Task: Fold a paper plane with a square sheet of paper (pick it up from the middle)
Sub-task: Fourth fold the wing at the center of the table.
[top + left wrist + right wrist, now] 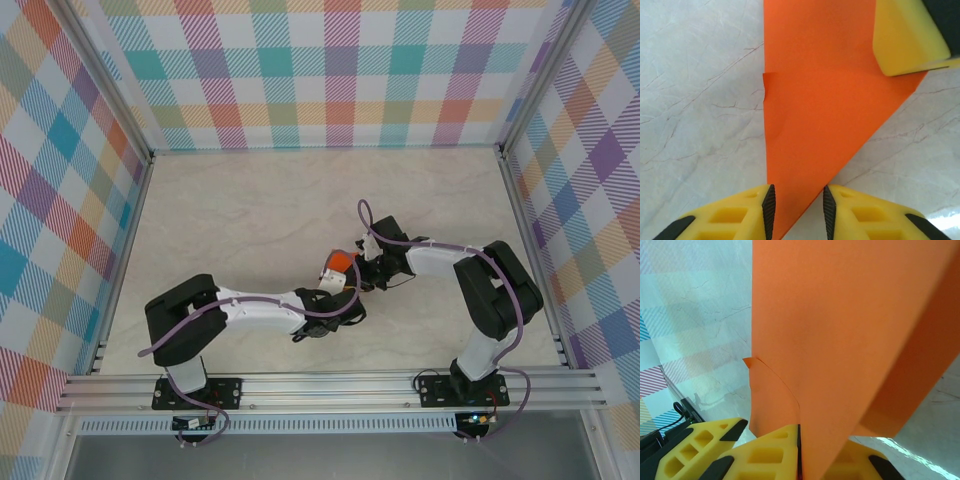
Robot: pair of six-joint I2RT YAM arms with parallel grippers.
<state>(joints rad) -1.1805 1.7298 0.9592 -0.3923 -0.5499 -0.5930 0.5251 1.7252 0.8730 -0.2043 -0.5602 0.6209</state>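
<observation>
Paper plane (815, 115): folded orange sheet, narrowing to a point, near the middle of the table (690, 125), between both grippers.
Right gripper (800, 452): clamped tight on the paper.
Left gripper (797, 207): jaws partly spread, the pointed tip between them, a gap either side.

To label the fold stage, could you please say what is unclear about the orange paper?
Top view: thin bright orange paper sheet too small; folds unreadable.
Left wrist view: top cut by frame edge, corner behind right gripper's yellow finger.
Right wrist view: outline runs off frame.
</observation>
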